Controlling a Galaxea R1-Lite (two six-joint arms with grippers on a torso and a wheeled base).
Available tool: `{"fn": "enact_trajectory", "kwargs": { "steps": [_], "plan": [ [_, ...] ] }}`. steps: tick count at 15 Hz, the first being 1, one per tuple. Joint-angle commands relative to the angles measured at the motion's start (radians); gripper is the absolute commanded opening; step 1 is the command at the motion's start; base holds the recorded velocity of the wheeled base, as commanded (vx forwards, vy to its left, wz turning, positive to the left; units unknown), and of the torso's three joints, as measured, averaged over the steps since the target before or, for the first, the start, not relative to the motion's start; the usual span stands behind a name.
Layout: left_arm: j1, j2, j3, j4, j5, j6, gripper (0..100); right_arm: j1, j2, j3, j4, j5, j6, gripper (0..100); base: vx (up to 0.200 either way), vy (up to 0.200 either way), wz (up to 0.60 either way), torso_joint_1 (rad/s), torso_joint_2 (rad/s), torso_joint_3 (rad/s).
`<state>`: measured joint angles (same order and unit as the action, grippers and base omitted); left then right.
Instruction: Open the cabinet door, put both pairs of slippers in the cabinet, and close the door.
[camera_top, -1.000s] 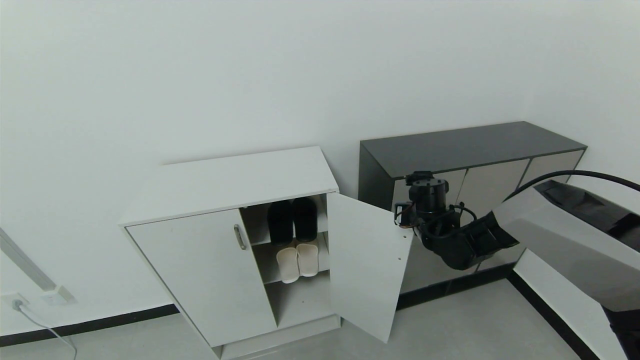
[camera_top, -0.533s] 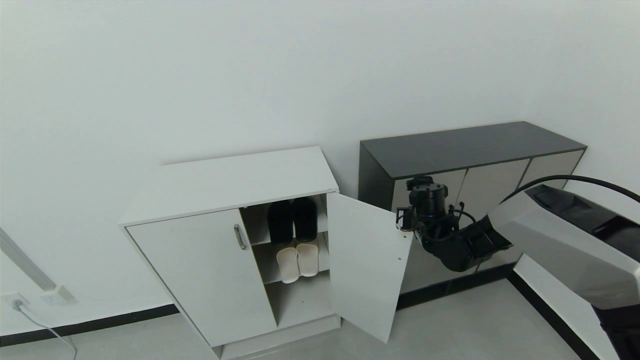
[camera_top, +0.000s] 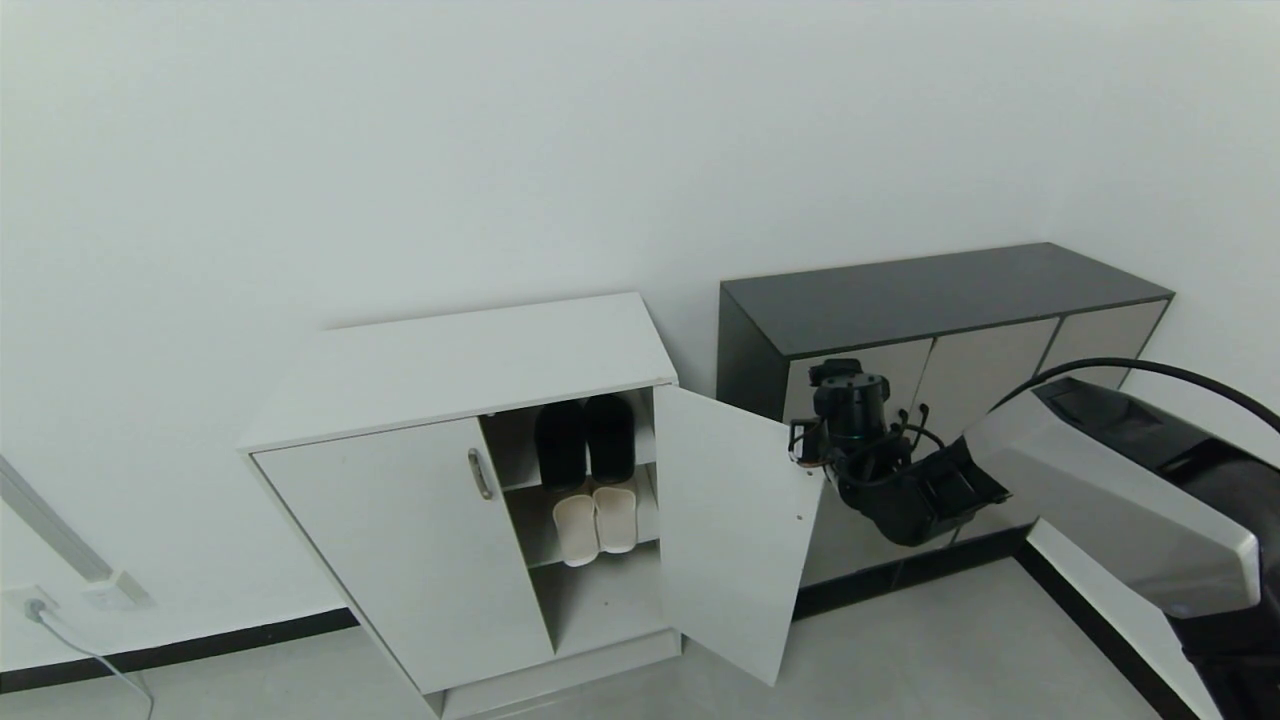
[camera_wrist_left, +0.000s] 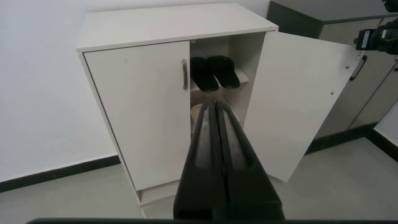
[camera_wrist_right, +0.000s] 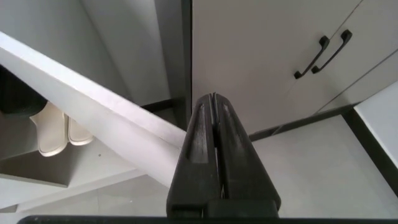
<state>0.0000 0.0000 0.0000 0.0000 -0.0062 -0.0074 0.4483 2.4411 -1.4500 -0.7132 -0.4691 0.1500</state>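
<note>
The white cabinet (camera_top: 450, 365) has its left door shut and its right door (camera_top: 730, 530) swung open. A black pair of slippers (camera_top: 585, 440) lies on the upper shelf, and a white pair (camera_top: 597, 522) on the shelf below. My right gripper (camera_top: 805, 452) is at the outer face of the open door, by its free edge. In the right wrist view this gripper (camera_wrist_right: 213, 99) is shut with nothing in it, just over the door (camera_wrist_right: 93, 106). My left gripper (camera_wrist_left: 216, 106) is shut and empty, held out in front of the cabinet.
A dark grey cabinet (camera_top: 940, 290) stands against the wall right of the white one, just behind my right arm. A wall socket with a cable (camera_top: 35, 605) sits low at the far left. Bare floor (camera_top: 900, 660) lies before both cabinets.
My right arm has dropped a little and moved left, closer to the open door. The door has barely moved. The slippers lie as before.
</note>
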Motion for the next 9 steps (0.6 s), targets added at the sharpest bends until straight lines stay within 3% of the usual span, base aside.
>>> {"fn": "enact_trajectory", "kwargs": {
  "steps": [1, 9],
  "plan": [
    [0.0, 0.0, 0.0, 0.0, 0.0, 0.0, 0, -0.003, 0.013, -0.009, 0.0, 0.0, 0.0, 0, 0.0, 0.0, 0.0, 0.0, 0.0, 0.0],
    [0.0, 0.0, 0.0, 0.0, 0.002, -0.003, 0, 0.024, -0.005, 0.022, -0.002, -0.003, 0.0, 0, 0.0, 0.0, 0.0, 0.0, 0.0, 0.0]
  ]
}}
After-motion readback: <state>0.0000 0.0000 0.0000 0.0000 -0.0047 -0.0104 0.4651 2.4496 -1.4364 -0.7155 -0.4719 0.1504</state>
